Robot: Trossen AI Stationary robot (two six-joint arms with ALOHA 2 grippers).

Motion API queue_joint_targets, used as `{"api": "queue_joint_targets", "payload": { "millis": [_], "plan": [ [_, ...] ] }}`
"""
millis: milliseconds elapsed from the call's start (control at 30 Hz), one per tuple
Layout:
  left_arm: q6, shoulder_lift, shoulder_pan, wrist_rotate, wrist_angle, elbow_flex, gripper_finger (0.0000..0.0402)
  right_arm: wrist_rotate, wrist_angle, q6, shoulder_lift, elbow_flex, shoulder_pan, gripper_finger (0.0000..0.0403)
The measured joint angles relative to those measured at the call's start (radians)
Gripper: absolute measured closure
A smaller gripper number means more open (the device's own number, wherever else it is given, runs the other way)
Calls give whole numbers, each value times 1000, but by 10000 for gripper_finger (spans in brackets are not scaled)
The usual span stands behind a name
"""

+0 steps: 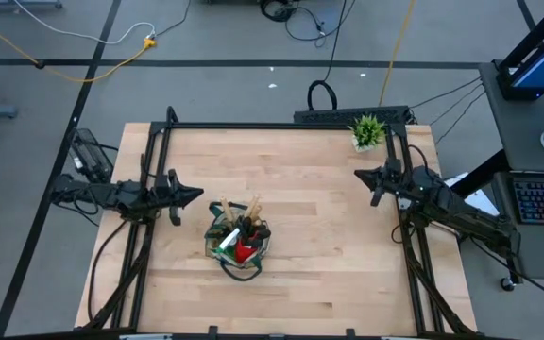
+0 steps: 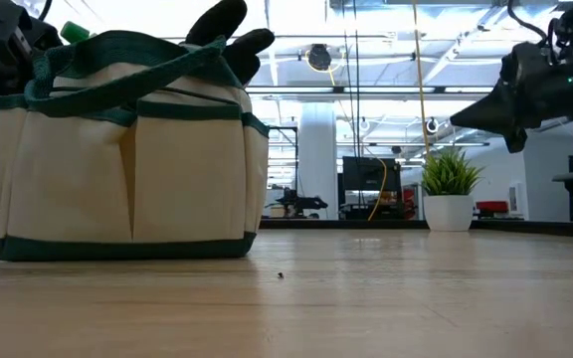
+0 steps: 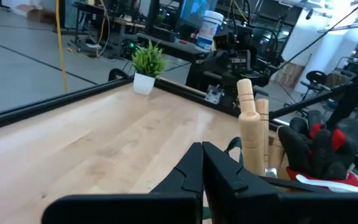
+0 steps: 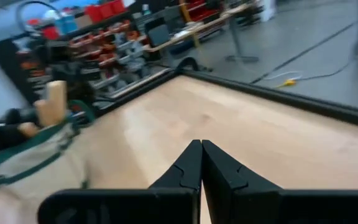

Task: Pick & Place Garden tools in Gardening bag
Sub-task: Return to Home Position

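bag (image 2: 127,169) mid-table, tools (image 1: 251,212) inside | left gripper (image 1: 195,195) just left of bag, jaws closed | right gripper (image 1: 359,175) far right, jaws closed

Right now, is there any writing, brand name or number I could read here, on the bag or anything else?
No text can be read in any view.
gardening bag: plain fabric, no print shows.
white tub off the table: blue label, too blurred to read.
keyboard on the side desk: keys too small to read.
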Motion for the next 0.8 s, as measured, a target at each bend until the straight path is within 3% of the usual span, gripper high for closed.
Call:
{"api": "queue_joint_targets", "payload": {
  "millis": [167, 367, 600, 800],
  "plan": [
    [14, 0, 3, 36, -1, 0, 388, 4, -19, -49, 0, 8, 0, 403],
    [-9, 0, 3, 71, -3, 0, 398, -36, -167, -48, 0, 71, 0, 403],
    [24, 1, 3, 74, -4, 0, 380, 90, -148, -144, 0, 33, 0, 403],
    [26, 1, 3, 73, -4, 0, 378, 91, -101, -189, 0, 33, 0, 403]
  ]
}}
